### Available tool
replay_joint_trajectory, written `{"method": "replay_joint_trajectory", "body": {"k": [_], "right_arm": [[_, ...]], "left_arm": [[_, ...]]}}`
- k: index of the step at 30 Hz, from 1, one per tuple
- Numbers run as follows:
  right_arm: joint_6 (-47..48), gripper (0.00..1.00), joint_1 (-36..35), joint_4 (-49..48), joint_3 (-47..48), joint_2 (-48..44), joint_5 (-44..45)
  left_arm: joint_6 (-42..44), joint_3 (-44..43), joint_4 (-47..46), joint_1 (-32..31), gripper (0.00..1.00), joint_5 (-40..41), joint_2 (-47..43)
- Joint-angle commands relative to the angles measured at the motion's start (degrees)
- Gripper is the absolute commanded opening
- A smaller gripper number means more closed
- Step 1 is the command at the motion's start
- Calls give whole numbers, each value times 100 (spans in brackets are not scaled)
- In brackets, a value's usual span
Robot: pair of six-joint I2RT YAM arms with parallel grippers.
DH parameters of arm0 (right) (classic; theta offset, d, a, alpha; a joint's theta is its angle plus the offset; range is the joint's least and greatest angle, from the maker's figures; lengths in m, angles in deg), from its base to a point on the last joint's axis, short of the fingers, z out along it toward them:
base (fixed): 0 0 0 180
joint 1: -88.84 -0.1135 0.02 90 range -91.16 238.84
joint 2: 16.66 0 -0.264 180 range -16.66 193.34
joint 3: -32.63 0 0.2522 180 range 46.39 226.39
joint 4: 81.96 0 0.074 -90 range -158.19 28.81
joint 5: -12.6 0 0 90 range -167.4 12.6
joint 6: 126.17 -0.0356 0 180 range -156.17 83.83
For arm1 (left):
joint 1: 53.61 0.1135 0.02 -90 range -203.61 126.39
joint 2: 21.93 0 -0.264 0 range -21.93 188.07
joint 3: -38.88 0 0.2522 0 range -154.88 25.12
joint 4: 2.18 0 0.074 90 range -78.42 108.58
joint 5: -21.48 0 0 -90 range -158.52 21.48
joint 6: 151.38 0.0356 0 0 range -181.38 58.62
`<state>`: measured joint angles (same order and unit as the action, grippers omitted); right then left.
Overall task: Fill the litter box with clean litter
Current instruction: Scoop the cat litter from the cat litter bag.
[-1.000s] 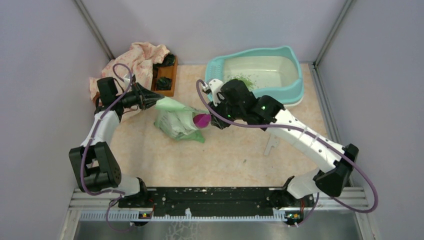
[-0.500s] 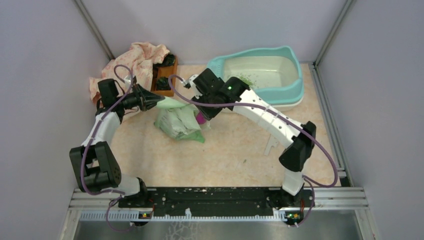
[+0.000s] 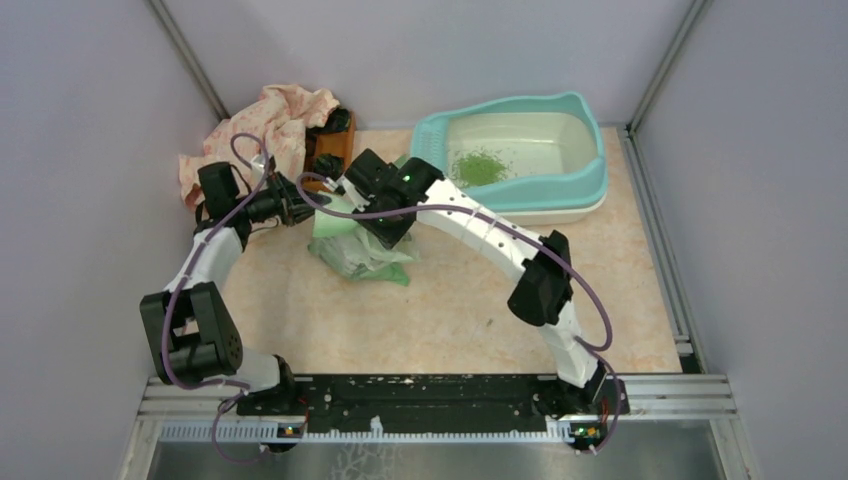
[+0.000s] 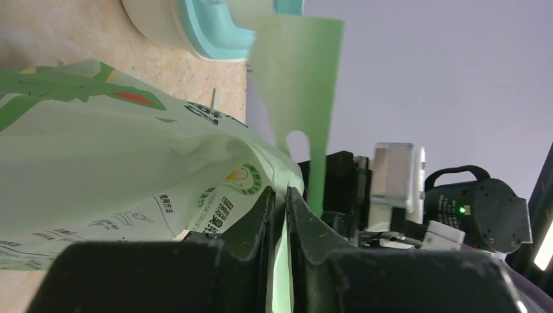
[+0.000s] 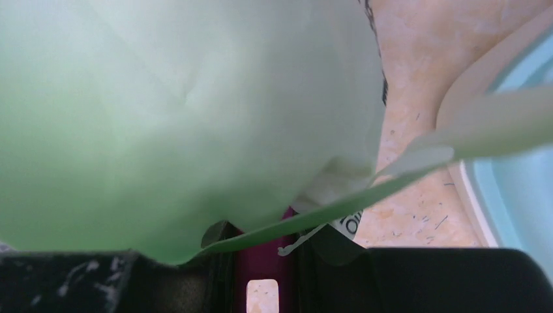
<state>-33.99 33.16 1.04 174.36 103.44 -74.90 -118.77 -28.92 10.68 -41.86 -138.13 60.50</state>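
Top view: litter box sits at 1 o'clock on the desk, teal rim, cream basin, perforated ledge at its 9 o'clock end. Clean litter is a small green pile inside the basin, on the half nearer that ledge. A few stray specks lie on the desk near 5 o'clock, too small to tell what they are.

Pale green printed bag slumps at 10 o'clock from desk centre. Left arm comes in from 9 o'clock. Left jaws are closed on the bag's thin top edge; the left wrist view shows film pinched between the fingers.

Right arm reaches across from 5 o'clock, its wrist over the bag mouth. Right jaws are clamped on the purple scoop. Only the handle shows in the right wrist view; the rest is hidden under bag film.

Brown wooden tray is at 11 o'clock, just behind the bag, with dark items in it. Pink cloth is bunched just beside the tray, on its 9 o'clock side.
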Motion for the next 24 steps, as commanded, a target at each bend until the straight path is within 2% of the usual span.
{"method": "replay_joint_trajectory", "body": {"k": [1,4,9,17,24], "right_arm": [[92,0,-94,-477,-125,210,-233],[30,0,-97,-1172,-753,130,-504],[-96,0,-108,-3225,-2804,-766,-975],[-174,0,-195,-5613,-5174,-2154,-803],[-175,0,-330,-7529,-6731,-3324,-498]], "left_arm": [[77,120,-128,-17,15,-121,100],[87,139,-129,-22,15,-113,112],[121,94,-65,-19,15,-100,128],[183,-9,62,-11,15,-66,133],[184,-60,64,-19,15,-20,172]]}}
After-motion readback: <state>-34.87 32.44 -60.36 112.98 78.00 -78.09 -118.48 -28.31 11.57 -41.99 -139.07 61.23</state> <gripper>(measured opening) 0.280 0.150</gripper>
